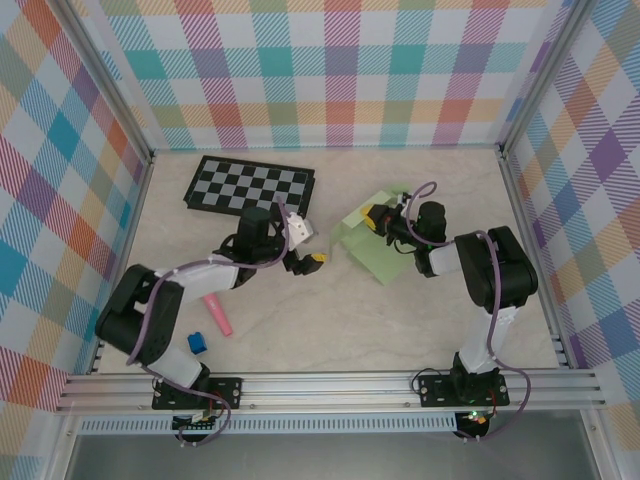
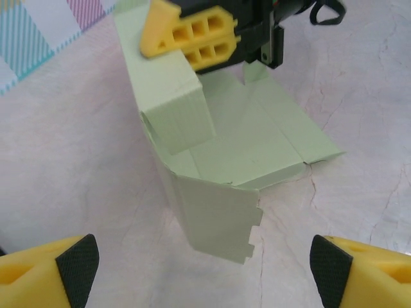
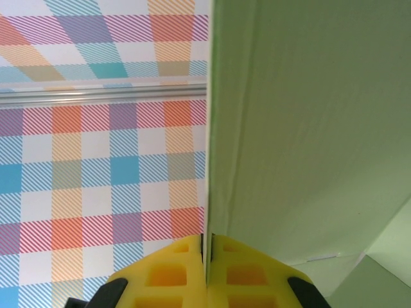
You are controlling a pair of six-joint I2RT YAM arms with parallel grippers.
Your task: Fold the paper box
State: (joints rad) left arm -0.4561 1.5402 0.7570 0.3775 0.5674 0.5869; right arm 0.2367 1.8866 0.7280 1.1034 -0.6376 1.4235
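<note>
Nearest me, my left end effector (image 2: 205, 273) gapes empty just short of the paper box (image 2: 225, 154), whose raised flap my right end effector (image 3: 207, 249) clamps.

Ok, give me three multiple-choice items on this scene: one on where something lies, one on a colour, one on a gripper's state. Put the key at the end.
1. Where does the checkerboard lie?
A. At the near edge, between the arm bases
B. At the far side, left of centre
C. Against the right-hand wall

2. What colour is the paper box?
A. Pink
B. Blue
C. Pale green

3. What is the right gripper doing?
A. It is shut on an edge of the paper box
B. It is wide open, well away from the box
C. It is shut on nothing

Key:
1 B: the top view shows it far back, left of centre.
2 C: its card is light green in all three views.
3 A: the right wrist view shows the yellow fingers closed with the card's edge between them.
</note>
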